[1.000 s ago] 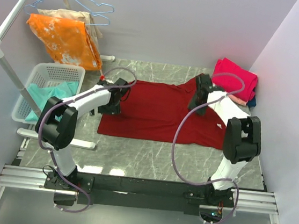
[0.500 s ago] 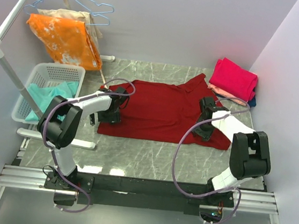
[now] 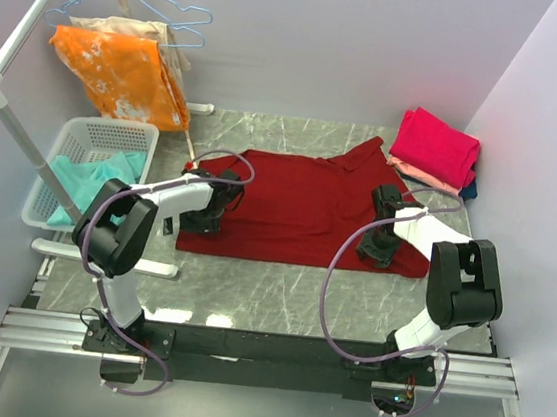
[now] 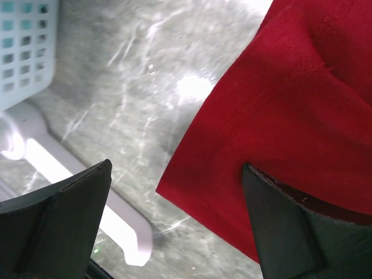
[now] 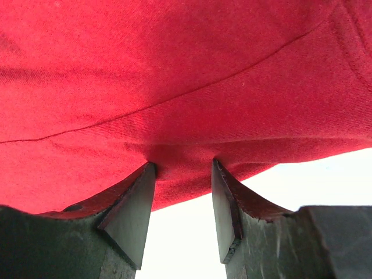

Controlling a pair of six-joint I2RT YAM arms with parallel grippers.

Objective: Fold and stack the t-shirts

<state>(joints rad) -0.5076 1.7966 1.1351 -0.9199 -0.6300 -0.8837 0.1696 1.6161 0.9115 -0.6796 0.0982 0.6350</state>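
Tabletop (image 3: 279, 289) holds dark red t-shirt (image 3: 299, 206) at centre, spread flat and unfolded; folded stack (image 3: 436, 151) at far right corner; teal t-shirt (image 3: 91, 179) waiting in basket (image 3: 96, 132); left hand (image 4: 174, 168) wide at the shirt's near-left corner; right hand (image 5: 183, 165) narrowed around near hem, grip uncertain.

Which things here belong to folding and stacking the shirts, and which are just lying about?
Part of the job: dark red shirt, spread on the table; folded pile, pink on top; teal shirt in the basket.
Lying about: orange cloth on the rack; wire hangers; the basket itself.
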